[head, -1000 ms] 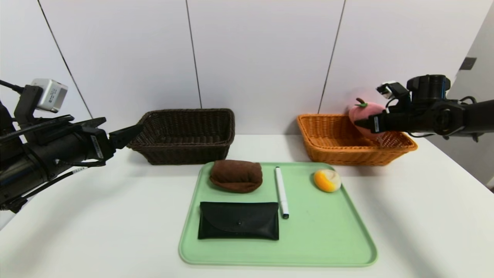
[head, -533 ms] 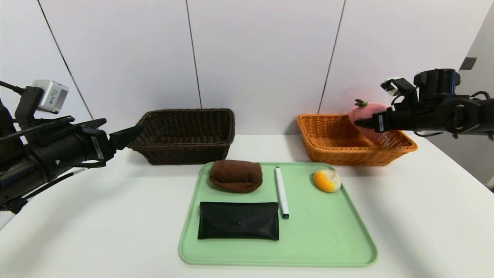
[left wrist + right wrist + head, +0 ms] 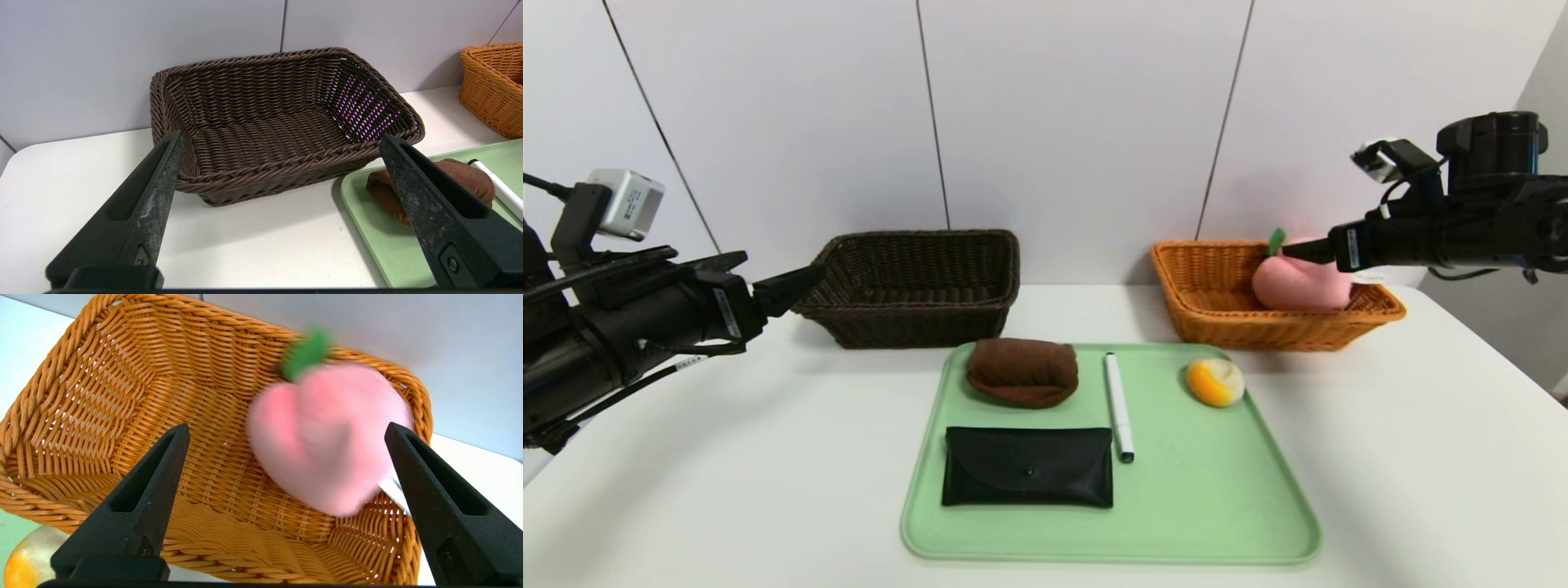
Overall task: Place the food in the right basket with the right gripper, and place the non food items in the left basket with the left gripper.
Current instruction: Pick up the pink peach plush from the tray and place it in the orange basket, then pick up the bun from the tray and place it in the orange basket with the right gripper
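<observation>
Peach (image 3: 1298,282) now inside right basket (image 3: 1217,314), right tool (image 3: 1298,253) wide apart.

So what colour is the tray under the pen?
Pale mint green tray; the head view shows it best.

Left gripper (image 3: 282,139) jaws wide apart, just before dark brown basket (image 3: 282,122). Green tray (image 3: 367,228) beside basket, brown cloth bundle (image 3: 429,188) and white marker (image 3: 496,188) on it. Orange basket (image 3: 492,85) well apart from brown one.
</observation>
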Tool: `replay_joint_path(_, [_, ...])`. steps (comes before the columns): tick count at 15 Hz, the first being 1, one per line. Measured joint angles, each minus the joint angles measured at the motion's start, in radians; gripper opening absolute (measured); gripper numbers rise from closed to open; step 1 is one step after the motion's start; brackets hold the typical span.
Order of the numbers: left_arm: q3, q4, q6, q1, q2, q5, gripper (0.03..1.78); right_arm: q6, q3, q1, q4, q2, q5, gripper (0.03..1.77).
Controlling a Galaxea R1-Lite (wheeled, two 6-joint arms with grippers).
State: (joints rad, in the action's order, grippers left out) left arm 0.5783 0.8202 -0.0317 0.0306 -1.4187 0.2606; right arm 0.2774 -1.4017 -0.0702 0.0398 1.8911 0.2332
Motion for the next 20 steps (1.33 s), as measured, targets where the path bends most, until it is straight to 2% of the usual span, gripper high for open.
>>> replay_joint_path(3, [-0.004, 0.000, -0.001, 0.000, 0.005, 0.000, 1.69, 0.001, -0.006, 0.003, -0.001, -0.021, 0.000, 1.67])
replay_joint_path(5, [-0.009, 0.000, -0.001, 0.000, 0.008, 0.000, 1.69, 0.001, -0.006, 0.048, -0.030, -0.051, 0.006, 1.68])
replay_joint_path(7, [-0.013, 0.000, 0.001, 0.000, 0.011, 0.000, 1.69, -0.003, 0.005, 0.139, -0.101, -0.091, 0.012, 1.69])
replay_joint_path(10, [-0.013, 0.000, 0.001, 0.000, 0.016, 0.000, 1.69, -0.008, 0.025, 0.312, -0.264, -0.154, 0.015, 1.69])
replay_joint_path(12, [-0.029, 0.000, 0.002, 0.000, 0.016, 0.000, 1.69, -0.001, 0.048, 0.389, -0.390, -0.198, 0.015, 1.69])
replay_joint_path(15, [-0.051, 0.001, -0.001, 0.000, 0.016, -0.001, 1.69, 0.033, 0.078, 0.445, -0.607, -0.242, 0.014, 1.69])
replay_joint_path(18, [-0.055, 0.001, -0.001, 0.000, 0.016, -0.001, 1.69, 0.040, 0.118, 0.469, -0.627, -0.248, -0.009, 1.69])
replay_joint_path(20, [-0.056, 0.002, 0.000, 0.000, 0.017, -0.001, 1.69, 0.070, 0.129, 0.473, -0.624, -0.228, -0.057, 1.69])
